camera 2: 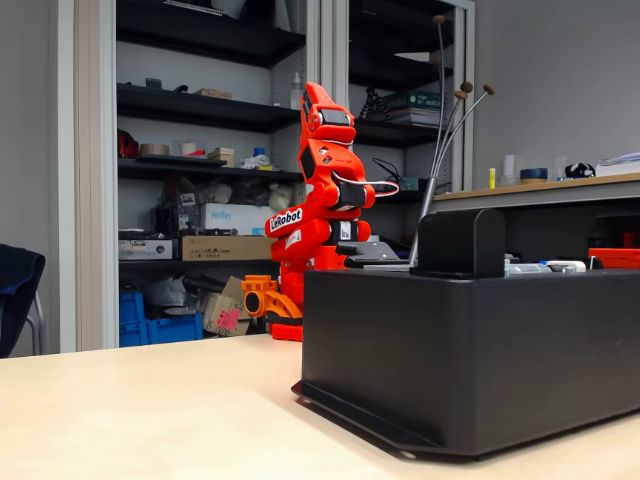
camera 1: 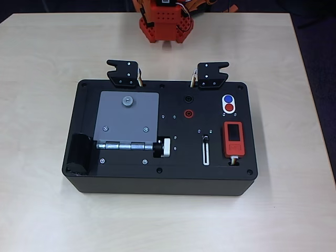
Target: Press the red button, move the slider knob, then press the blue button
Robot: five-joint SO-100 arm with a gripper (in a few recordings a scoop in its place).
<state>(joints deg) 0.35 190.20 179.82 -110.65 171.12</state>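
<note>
Nearest the lens in the fixed view, black box [camera 2: 470, 350] on the pale table [camera 2: 120, 410], side wall facing the camera. Behind it, orange arm [camera 2: 320, 200] folded upright; gripper state impossible to tell from either view. From overhead, same box [camera 1: 131, 181] lying lengthwise, arm base [camera 1: 165, 23] at the table's far edge, well apart. Blue button [camera 1: 228, 98] and red button [camera 1: 229, 107] touching inside one white oval near the top right, blue farther from the camera's bottom edge. Slider knob [camera 1: 206, 138] at the upper end of its white slot [camera 1: 206, 153], lower left of the buttons, beside a red device [camera 1: 233, 138]. Grey hinged plate [camera 1: 127, 118] on the left half.
</note>
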